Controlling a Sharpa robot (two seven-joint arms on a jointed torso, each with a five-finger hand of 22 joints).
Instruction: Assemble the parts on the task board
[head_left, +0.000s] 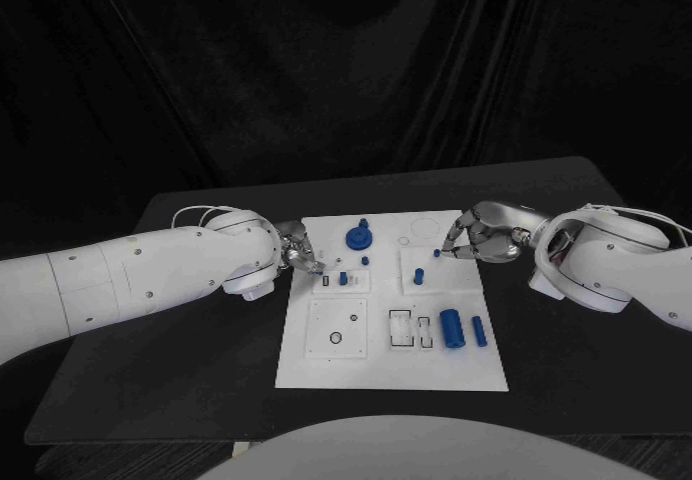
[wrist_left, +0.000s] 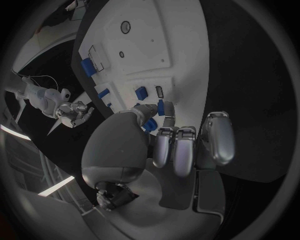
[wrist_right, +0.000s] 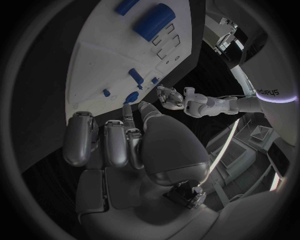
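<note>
The white task board (head_left: 325, 365) lies in the middle of the table. On it are a blue gear-like disc (head_left: 359, 238), a short peg (head_left: 418, 275), a small block (head_left: 346, 278), a thick cylinder (head_left: 451, 327) and a thinner one (head_left: 479, 330). My left hand (head_left: 299, 250) hangs at the board's far left edge with its fingers curled. In the left wrist view a small blue bar (wrist_left: 160, 107) sits right at my thumb tip; whether it is pinched is unclear. My right hand (head_left: 476, 238) hovers at the far right edge, fingers curled, holding nothing. A small blue peg (head_left: 437, 252) stands just off its fingertips.
The board also has a round hole (head_left: 336, 337) and rectangular slots (head_left: 407, 328) in its near half. Black tabletop (head_left: 173, 380) surrounds the board on all sides. My two forearms flank the board's far half.
</note>
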